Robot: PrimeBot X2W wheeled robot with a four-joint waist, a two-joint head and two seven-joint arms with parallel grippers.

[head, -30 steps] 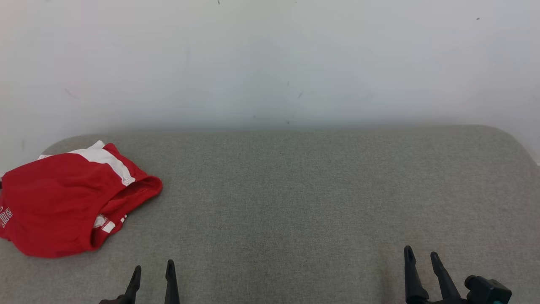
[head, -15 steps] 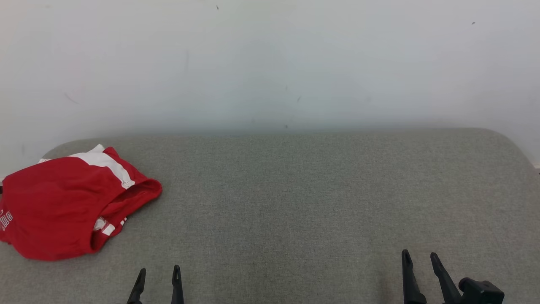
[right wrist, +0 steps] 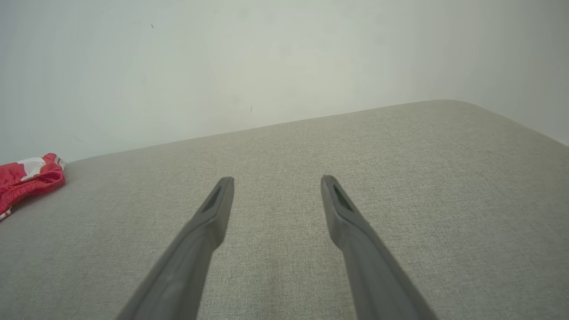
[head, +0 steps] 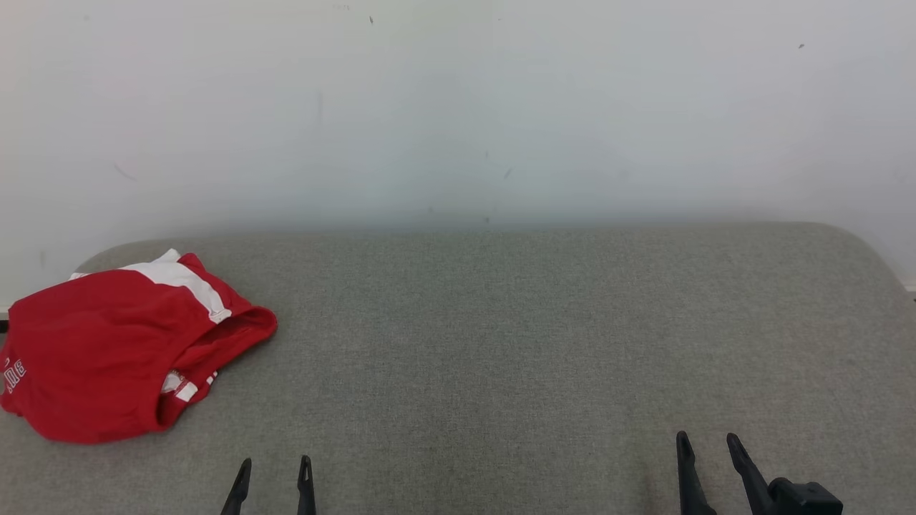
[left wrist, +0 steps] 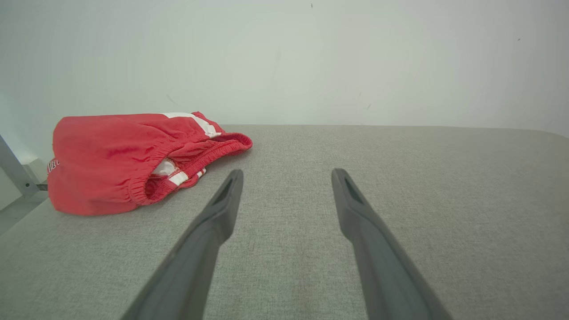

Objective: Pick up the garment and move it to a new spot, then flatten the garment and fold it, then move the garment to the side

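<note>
Surface (head: 501, 343): grey woven cloth covering, broad, with rounded far corners, running from the near edge of the head view back to the wall.

Entry 1, nearest, lower left of the head view: left pincer (head: 276, 461). Two long dark fingers point away from the robot. The tips are spread apart with nothing between them. In the left wrist view the fingers (left wrist: 222, 209) reach out over the grey cloth, and bare fabric shows in the gap.

Entry 2, nearest, lower right: right pincer (head: 706, 436). It is likewise spread wide and empty. A dark block (head: 805, 497) of its wrist sits just beside it at the bottom edge. In the right wrist view its fingers (right wrist: 213, 213) point over bare fabric.

Entry 3, further back, far left: garment (head: 107, 357). It is red with a white band along its upper edge. The white lettering at its left end is partly cut off and cannot be read. The garment lies crumpled in a loose heap near the left far corner of the surface. An elasticated opening gapes toward the robot's right, with white striped trim visible inside. It sits ahead and to the left of the left pincer, apart from it, and well apart from the right pincer.

Entry 4, left edge of the left wrist view: slanted grey bar (left wrist: 13, 171), beside the garment and off the surface.

Entry 5, farthest: wall (head: 458, 107). It is plain and pale, with a few small dark specks and scuffs.
</note>
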